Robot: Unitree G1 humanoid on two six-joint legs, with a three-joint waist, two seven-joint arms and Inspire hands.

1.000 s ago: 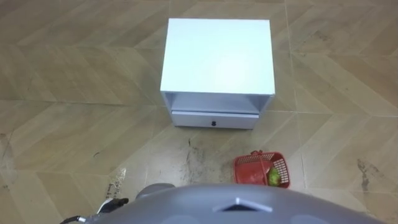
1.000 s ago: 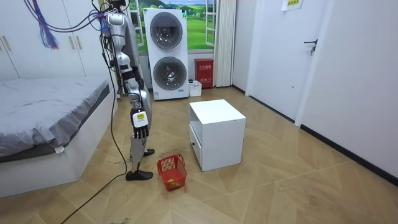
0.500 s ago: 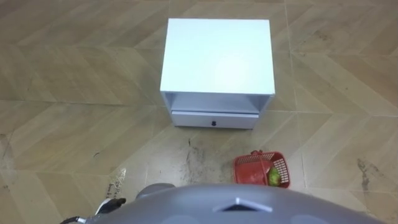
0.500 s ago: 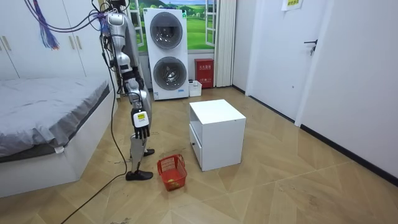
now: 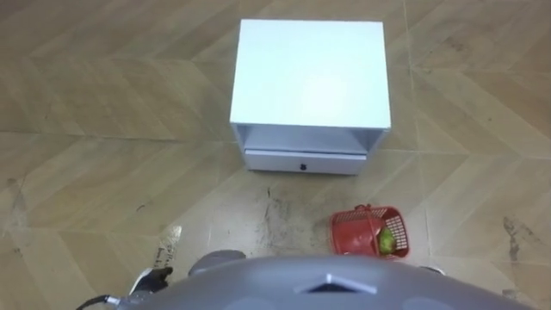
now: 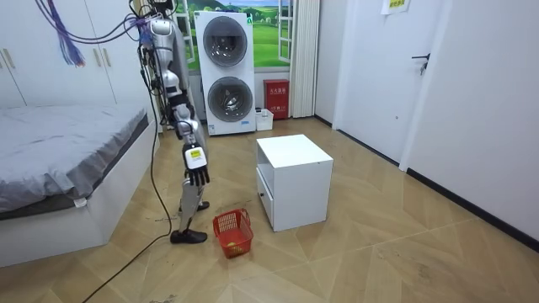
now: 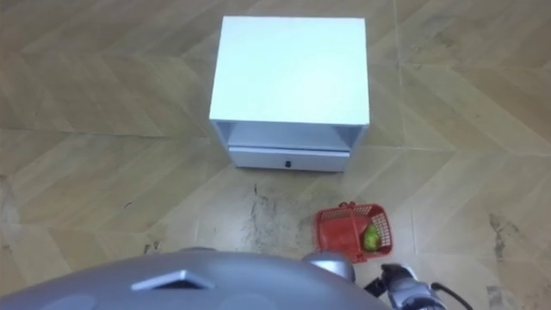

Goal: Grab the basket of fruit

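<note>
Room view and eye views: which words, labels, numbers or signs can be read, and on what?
Nothing can be read.
Wall sign: print too small to read.
Red box beside the stacked washers: markings too small to read.
White cabinet and fruit basket: no text visible.

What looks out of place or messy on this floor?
The red plastic basket sits upright on the wooden floor near the white cabinet, with green fruit inside and nothing spilled. Dark scuff marks streak the boards in front of the cabinet's drawer; that is not the only untidy spot.
</note>
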